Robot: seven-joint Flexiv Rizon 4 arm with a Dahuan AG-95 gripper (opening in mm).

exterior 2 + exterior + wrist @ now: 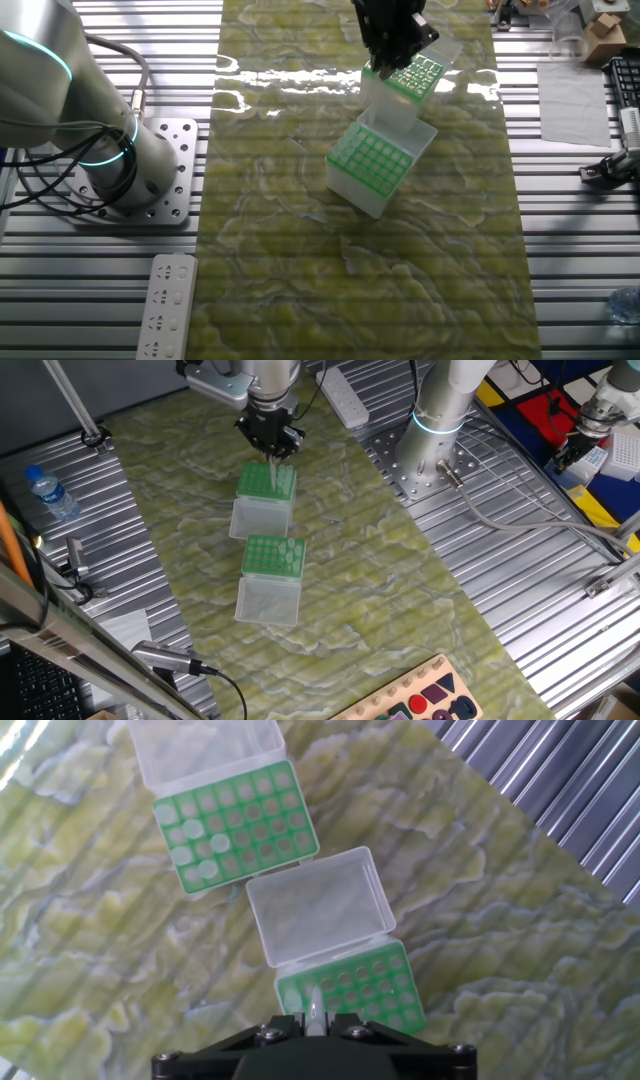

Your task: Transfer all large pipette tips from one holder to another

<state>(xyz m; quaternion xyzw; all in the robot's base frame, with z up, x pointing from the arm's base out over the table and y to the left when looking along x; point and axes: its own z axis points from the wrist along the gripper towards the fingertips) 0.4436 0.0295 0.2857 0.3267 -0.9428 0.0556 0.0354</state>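
A single large pipette tip (315, 1010) is held between the closed fingers (268, 1036) of the gripper (271, 452), its whitish body showing in the hand view at the bottom edge and, in one fixed view, as a slim cone hanging below the hand. The gripper is placed directly over the green-topped holder nearest the arm (266, 483), whose clear lid (320, 917) is folded open beside its grid.

In the hand view the other holder (235, 825) is seen further off, also with its lid open; a few whitish tips (205, 845) are seated in the left part of its grid, while most of its holes look dark and empty. Both holders stand on the green marbled mat of the tabletop (380, 590).

The step in hand is judged to be the seating of one tip in the holder below the gripper, though a lift out of that holder cannot be ruled out from these views. If it is a seating, the tip has to be lined up over one free hole, kept upright, lowered until it is carried by the grid, and only then released. The remaining tips in the farther holder are then to be fetched one by one.
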